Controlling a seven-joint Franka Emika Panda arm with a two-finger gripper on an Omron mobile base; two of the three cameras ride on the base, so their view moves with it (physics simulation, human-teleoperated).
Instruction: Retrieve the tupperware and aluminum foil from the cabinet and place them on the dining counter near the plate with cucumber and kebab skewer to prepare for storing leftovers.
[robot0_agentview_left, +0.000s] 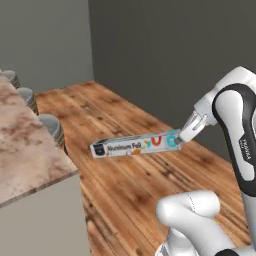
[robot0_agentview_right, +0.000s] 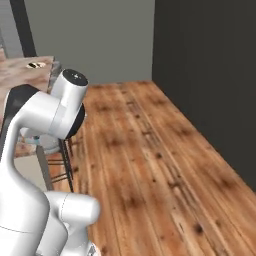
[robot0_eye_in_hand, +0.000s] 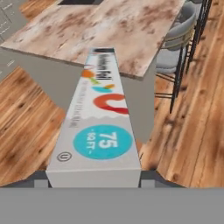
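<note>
Aluminum foil carton (robot0_agentview_left: 136, 144) held clear of the wood floor (robot0_agentview_left: 150, 180), roughly level, long axis pointing away from the wrist toward the dining counter (robot0_agentview_left: 25, 145). Gripper (robot0_agentview_left: 178, 141) clenched across the carton's teal-and-red end, one finger either side of its width; black end panel leading, free and unsupported. In the hand view, carton (robot0_eye_in_hand: 98, 131) runs straight out from between the finger tips, far end reaching over the edge of the marbled counter top (robot0_eye_in_hand: 109, 30). Dark inset sink corner (robot0_eye_in_hand: 81, 1) visible at the far edge of that top. Grey-seated stools (robot0_agentview_left: 52, 127) ranked along the counter side, one just beside the carton's path (robot0_eye_in_hand: 175, 48). Plate with food seen small on the far counter stretch in the right base view (robot0_agentview_right: 35, 64), well apart from the carton.

Step in hand judged as carry toward the counter, placement not yet begun; tupperware not identified in these views.

Recommended handling: end grip on a long carton leaves a long overhang, so keep wrist motion slow to limit droop or twist in the fingers. Keep the carton above the counter edge before advancing. Steer clear of stool backs. Bring it near the plate, lower flat until fully supported, then release.
</note>
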